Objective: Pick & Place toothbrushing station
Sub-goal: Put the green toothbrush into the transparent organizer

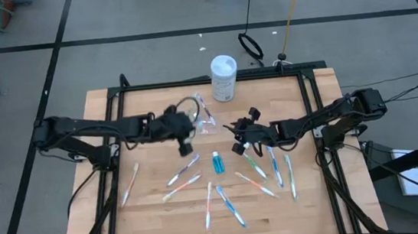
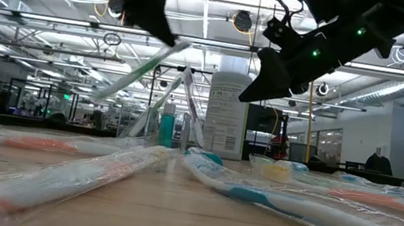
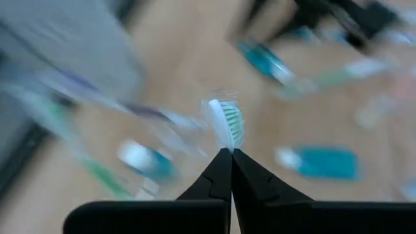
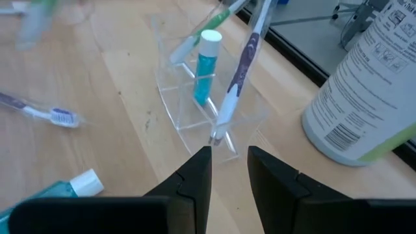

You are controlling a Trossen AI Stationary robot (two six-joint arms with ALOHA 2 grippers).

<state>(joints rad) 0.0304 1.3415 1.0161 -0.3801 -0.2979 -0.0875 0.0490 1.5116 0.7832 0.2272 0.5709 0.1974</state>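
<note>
A small clear cup stands on the table at the far middle. It holds a blue toothpaste tube, a purple-and-white toothbrush and a green toothbrush. My left gripper hangs just left of the cup, shut on a green-and-white toothbrush. My right gripper is open, just right of the cup, with its fingertips higher than the cup and nothing between them. Several wrapped toothbrushes and a blue toothpaste tube lie on the near half of the table. My left gripper pinches the toothbrush between its two fingertips, just behind the bristle head, which sticks out past the fingers. The toothbrush is lifted clear of the table. In the low view its handle slants down and away from the gripper.
A tall white container with a pale lid stands at the far edge behind the cup and close to my right gripper. Another blue tube lies near my right gripper. A black frame runs around the table.
</note>
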